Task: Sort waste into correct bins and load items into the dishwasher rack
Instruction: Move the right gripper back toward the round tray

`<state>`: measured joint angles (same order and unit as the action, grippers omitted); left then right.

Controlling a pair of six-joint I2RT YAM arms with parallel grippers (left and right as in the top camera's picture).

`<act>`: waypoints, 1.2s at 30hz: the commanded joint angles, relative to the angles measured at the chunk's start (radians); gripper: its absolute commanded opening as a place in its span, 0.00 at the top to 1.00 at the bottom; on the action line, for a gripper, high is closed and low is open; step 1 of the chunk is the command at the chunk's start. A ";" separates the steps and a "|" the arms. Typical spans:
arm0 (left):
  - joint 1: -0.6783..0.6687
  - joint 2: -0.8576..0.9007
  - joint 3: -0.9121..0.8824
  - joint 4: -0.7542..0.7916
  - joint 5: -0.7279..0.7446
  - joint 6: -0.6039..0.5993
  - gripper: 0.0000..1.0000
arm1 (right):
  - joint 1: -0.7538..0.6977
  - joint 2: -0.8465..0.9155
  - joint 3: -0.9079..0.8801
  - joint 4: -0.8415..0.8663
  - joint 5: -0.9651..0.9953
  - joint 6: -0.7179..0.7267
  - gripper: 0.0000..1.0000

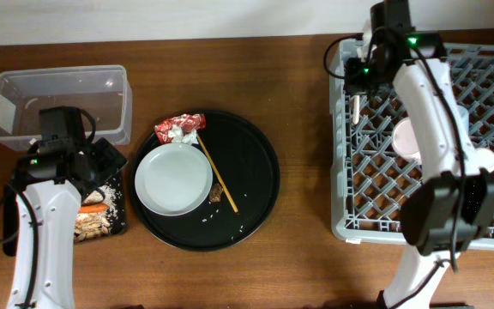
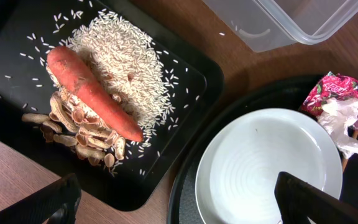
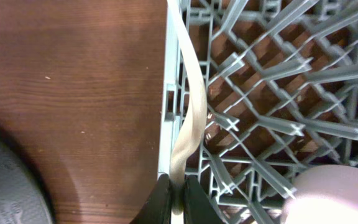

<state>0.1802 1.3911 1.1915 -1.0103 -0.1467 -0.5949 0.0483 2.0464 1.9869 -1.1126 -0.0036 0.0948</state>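
The right pincer (image 3: 178,190) is clamped on the handle of the white plastic fork (image 3: 192,106), which runs along the left wall of the dishwasher rack (image 1: 436,206) at the 3 o'clock side of the bench. A pinkish-white bowl (image 1: 406,137) sits on the rack's grid floor. The left pincer (image 2: 178,208) hangs with its fingers (image 2: 36,205) wide apart and empty, over the gap between the flat black tray (image 2: 17,37) and the pale grey plate (image 2: 266,168). In that tray, at 8 o'clock, the carrot (image 2: 92,93) lies across rice (image 2: 123,56) and beige scraps (image 2: 79,134). The plate rests on the round black tray (image 1: 256,180), with the red-and-white wrapper (image 1: 178,129) at its 12 o'clock. The clear tub (image 1: 58,103) stands at 10 o'clock.
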 commanded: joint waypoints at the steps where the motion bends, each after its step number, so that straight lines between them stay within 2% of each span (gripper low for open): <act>1: 0.004 -0.017 0.019 -0.002 0.000 0.005 0.01 | -0.004 0.050 0.010 0.013 0.017 -0.013 0.77; 2: 0.004 -0.017 0.019 -0.002 0.000 0.005 0.01 | -0.004 0.055 0.010 0.012 0.017 -0.013 0.60; 4: 0.004 -0.017 0.019 -0.002 0.000 0.005 0.01 | -0.004 0.060 0.010 0.012 0.016 -0.013 0.47; 5: 0.004 -0.017 0.019 -0.001 0.000 0.005 0.01 | -0.004 0.060 0.010 0.011 0.016 -0.013 0.37; 7: 0.004 -0.017 0.019 -0.001 0.000 0.005 0.01 | -0.004 0.060 0.011 -0.006 0.016 -0.012 0.28; 13: 0.004 -0.017 0.019 -0.001 0.000 0.005 0.01 | 0.021 0.023 0.011 -0.087 -0.120 -0.010 0.27; 17: 0.004 -0.017 0.019 -0.001 0.000 0.005 0.01 | 0.099 0.002 0.011 -0.106 -0.223 -0.014 0.27; 24: 0.004 -0.017 0.019 -0.001 0.000 0.005 0.01 | 0.332 0.016 -0.003 -0.125 -0.221 -0.034 0.27; 30: 0.004 -0.017 0.019 -0.001 0.000 0.005 0.01 | 0.475 0.034 -0.022 -0.114 -0.199 0.019 0.28; 36: 0.004 -0.017 0.019 -0.002 0.000 0.005 0.01 | 0.586 0.037 -0.150 -0.003 -0.195 0.068 0.30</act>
<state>0.1802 1.3911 1.1915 -1.0103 -0.1467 -0.5949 0.5842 2.0918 1.9102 -1.1725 -0.2081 0.1139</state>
